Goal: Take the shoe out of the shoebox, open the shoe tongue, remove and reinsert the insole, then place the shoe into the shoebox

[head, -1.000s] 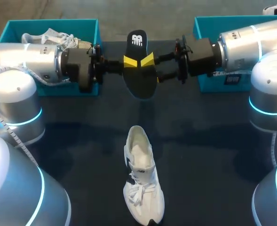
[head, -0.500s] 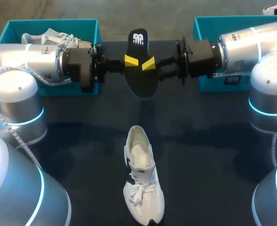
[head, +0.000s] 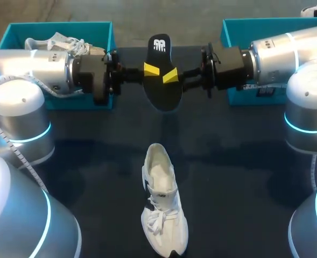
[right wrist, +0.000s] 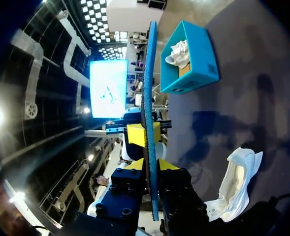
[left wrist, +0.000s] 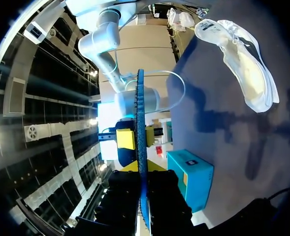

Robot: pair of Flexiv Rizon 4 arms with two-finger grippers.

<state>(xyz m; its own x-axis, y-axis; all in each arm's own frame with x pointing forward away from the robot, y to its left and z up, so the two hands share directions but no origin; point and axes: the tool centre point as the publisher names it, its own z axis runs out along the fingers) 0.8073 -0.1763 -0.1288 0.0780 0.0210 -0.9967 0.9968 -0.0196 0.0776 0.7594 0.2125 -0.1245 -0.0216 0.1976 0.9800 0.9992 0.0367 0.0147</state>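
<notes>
- Insole [head: 166, 91], black with a white mark at its far end, hangs in the air between the two claws, lying flat over the far middle of the table [head: 239, 161]; nothing else lies between the claws
- Shoe [head: 162, 215], white, lies on the table well nearer the robot than the insole, apart from both claws; its opening faces up, its laces are at the near end, and its heel points toward the insole
- Left arm [head: 34, 67] lies level in front of the left box [head: 15, 29] and covers part of the box's front wall; right arm [head: 287, 51] does the same across the right box [head: 231, 27]
- Left box, teal, sits at the far left of the table and holds a second shoe [head: 56, 42], white, with loose laces
- Right box, teal, sits at the far right; the arm hides most of it, so I cannot tell what is in it
- Left claw [left wrist: 144, 169] is pinched on the insole from the left side, a yellow tip flat against each face; the insole shows edge-on between its fingers
- Right claw [right wrist: 150, 167] is pinched on the insole from the right side in the same way; the two claws meet almost tip to tip at the insole's middle
</notes>
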